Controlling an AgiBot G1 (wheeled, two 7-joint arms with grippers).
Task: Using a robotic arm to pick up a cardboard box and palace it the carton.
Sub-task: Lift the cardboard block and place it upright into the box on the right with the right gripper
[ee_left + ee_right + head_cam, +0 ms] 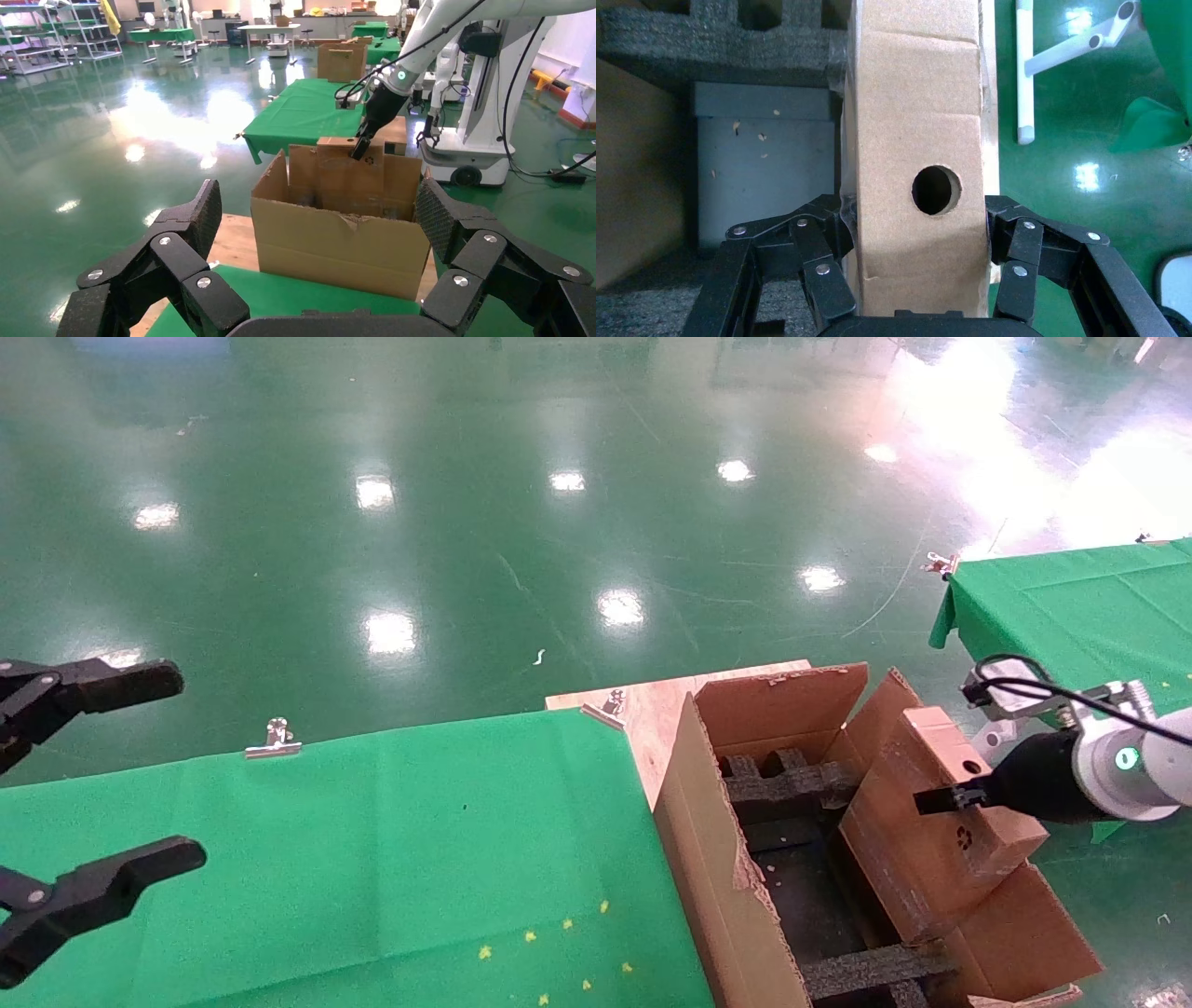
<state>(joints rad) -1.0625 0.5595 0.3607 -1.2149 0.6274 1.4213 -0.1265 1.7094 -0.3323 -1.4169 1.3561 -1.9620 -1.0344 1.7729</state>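
My left end effector (56, 794) hung released over the near left corner of the green-clothed table (372, 859), its two black fingers spread wide with nothing between them. In the left wrist view that same end effector (316, 274) framed the scene with its fingers (176, 260) splayed apart. A metal clip (272, 740) pinned the cloth at the table's far edge. To the right of the table, on a wooden board (652, 705), stood the carton (717, 868), its flaps open and ragged, with black foam inserts (792, 784) across the inside. At the carton's right side the box (941, 812) sat tilted, its lower end down inside the carton and its upper narrow face, with the round hole (971, 768), raised above the rim. Whether its lower end touched the foam I could not tell. My right arm (1127, 761) reached in from the right, a green ring light glowing on it. My right end effector (945, 798) was clamped on the box near the top; in the right wrist view the end effector (919, 274) pressed both broad sides of the box (916, 140) just below the hole (936, 189). Another green table (1071, 607) stood farther right.
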